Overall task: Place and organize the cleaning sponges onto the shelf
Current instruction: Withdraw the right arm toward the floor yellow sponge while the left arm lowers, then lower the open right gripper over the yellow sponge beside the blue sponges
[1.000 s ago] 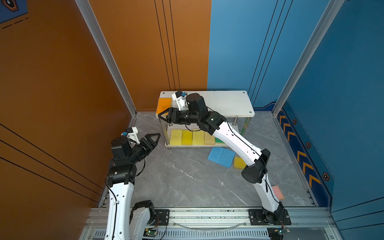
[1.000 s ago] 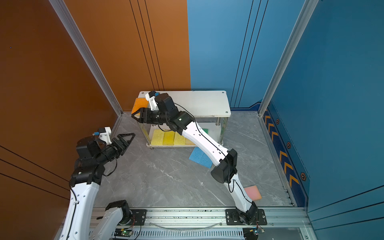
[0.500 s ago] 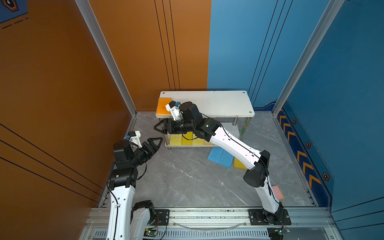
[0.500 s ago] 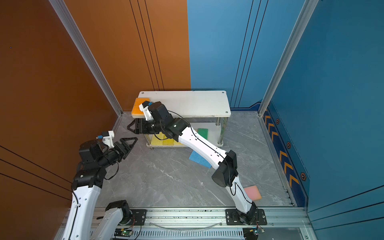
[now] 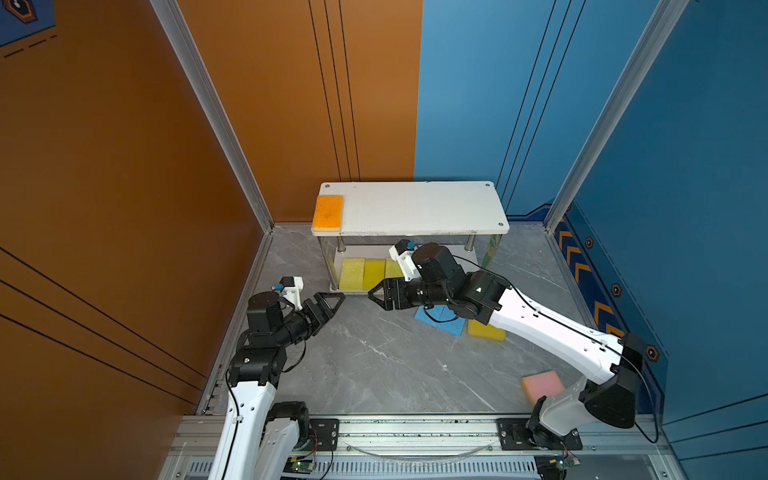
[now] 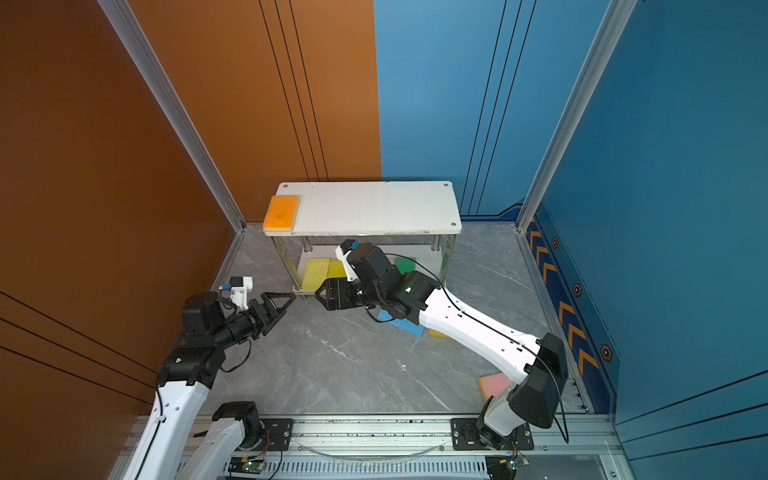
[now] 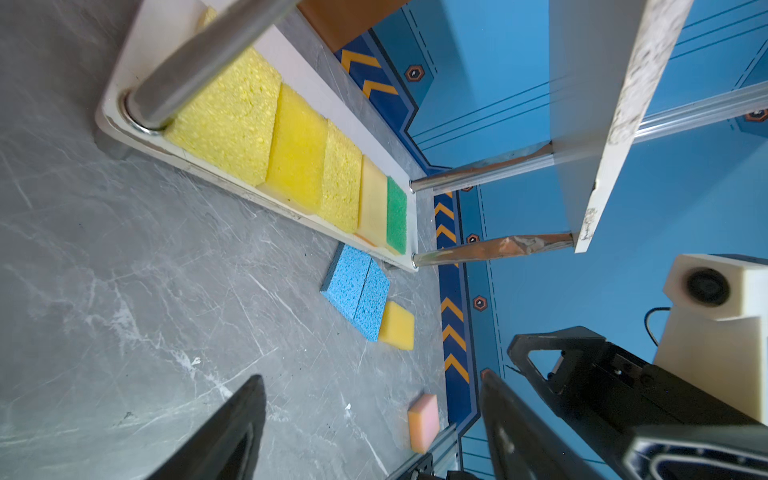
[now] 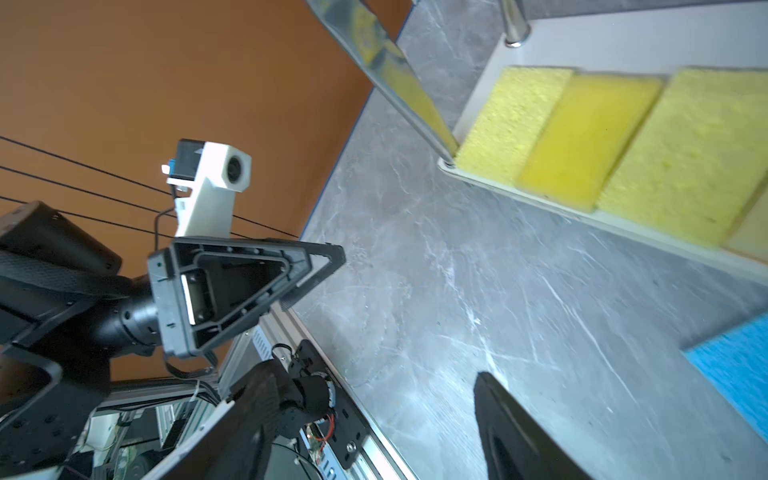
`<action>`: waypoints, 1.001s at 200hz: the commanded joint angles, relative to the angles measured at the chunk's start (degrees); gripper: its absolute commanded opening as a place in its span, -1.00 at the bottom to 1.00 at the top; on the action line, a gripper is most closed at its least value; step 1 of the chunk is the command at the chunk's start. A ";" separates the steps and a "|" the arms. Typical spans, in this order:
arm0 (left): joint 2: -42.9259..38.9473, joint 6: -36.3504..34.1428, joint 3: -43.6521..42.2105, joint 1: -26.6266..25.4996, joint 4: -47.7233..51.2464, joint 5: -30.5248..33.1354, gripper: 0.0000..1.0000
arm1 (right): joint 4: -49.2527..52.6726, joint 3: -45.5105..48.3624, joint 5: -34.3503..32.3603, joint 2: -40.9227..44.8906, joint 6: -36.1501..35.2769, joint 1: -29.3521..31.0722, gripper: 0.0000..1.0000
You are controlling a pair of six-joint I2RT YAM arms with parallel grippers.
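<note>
A: Where do the sponges stand?

B: Six are on the shelf (image 6: pixel 365 208). The orange sponge (image 5: pixel 328 212) lies flat at one end of the top board (image 5: pixel 436 208). On the lower board (image 7: pixel 141 54), three yellow sponges (image 7: pixel 297 153), a beige sponge (image 7: pixel 372 199) and a green sponge (image 7: pixel 397 214) sit in a tight row, edges touching. Four lie on the table (image 5: pixel 374 365). Two blue sponges (image 7: pixel 357 297) are side by side just in front of the shelf, with a loose yellow sponge (image 7: pixel 397 326) just beside them. A pink sponge (image 5: pixel 540 384) is well apart, near the right arm's base.

A: And the hands?

B: Both wide and empty. The left hand (image 7: pixel 370 424) and right hand (image 8: pixel 374 424) hover tip to tip, close but apart, before the shelf's front corner.

A: What next, do you think?

B: Probably a blue one, since the right hand is nearest. I'd come straight down over its long edges and pinch lightly, as the foam looks soft enough to squash. Then lift clear so its neighbour isn't dragged. The top board is bare and smooth past the orange one, so set it flat beside that.

A: Textures?

B: The blue ones and two of the yellows are coarse and pitted; the middle yellow looks finer. The green face looks like scouring felt. The posts (image 7: pixel 490 247) are shiny metal. The pink one is blurred, so I can't say whether its side is a second layer.
</note>
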State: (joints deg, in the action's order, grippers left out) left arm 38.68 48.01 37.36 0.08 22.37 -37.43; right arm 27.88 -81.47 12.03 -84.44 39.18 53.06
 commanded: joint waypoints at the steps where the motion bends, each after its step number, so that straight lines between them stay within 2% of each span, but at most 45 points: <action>1: 0.54 -0.45 -1.86 -5.68 0.21 5.92 0.69 | 2.16 10.30 -5.31 6.99 2.90 -2.63 0.59; 29: 3.90 -0.31 -3.62 -14.41 -2.69 11.60 0.70 | 3.75 23.71 -5.44 15.16 5.78 -7.98 0.60; 34: 4.55 -0.16 -4.07 -15.68 -3.48 12.51 0.83 | 3.88 25.60 -5.52 16.25 6.26 -8.95 0.60; 40: 5.43 0.17 -4.58 -16.98 -4.55 13.26 0.85 | 3.93 27.76 -5.53 17.42 6.64 -9.98 0.60; 59: 8.53 1.46 -5.91 -20.36 -8.65 14.65 0.87 | 3.86 32.33 -5.76 19.26 6.53 -12.45 0.61; 64: 9.54 1.68 -6.05 -21.14 -9.60 14.88 0.87 | 3.85 33.33 -5.96 19.36 6.48 -15.04 0.61; 80: 11.65 2.15 -6.42 -22.97 -11.03 15.42 0.88 | 3.55 35.27 -5.97 19.30 5.94 -17.85 0.61; 92: 12.80 2.34 -6.67 -23.66 -14.02 15.31 0.89 | 3.58 36.13 -6.52 18.72 5.23 -20.36 0.61; 156: 14.45 3.06 -8.51 -23.83 -17.13 14.95 0.94 | 3.36 39.26 -10.44 18.38 5.21 -35.18 0.68; 200: 16.24 3.06 -8.42 -23.58 -19.17 13.63 0.95 | -4.04 39.51 -4.50 14.09 2.10 -43.35 0.69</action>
State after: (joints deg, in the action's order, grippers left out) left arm 54.13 50.85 29.63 -23.59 5.50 -23.38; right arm 28.91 -42.57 4.62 -67.61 43.90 12.16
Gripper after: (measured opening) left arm 0.972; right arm 0.843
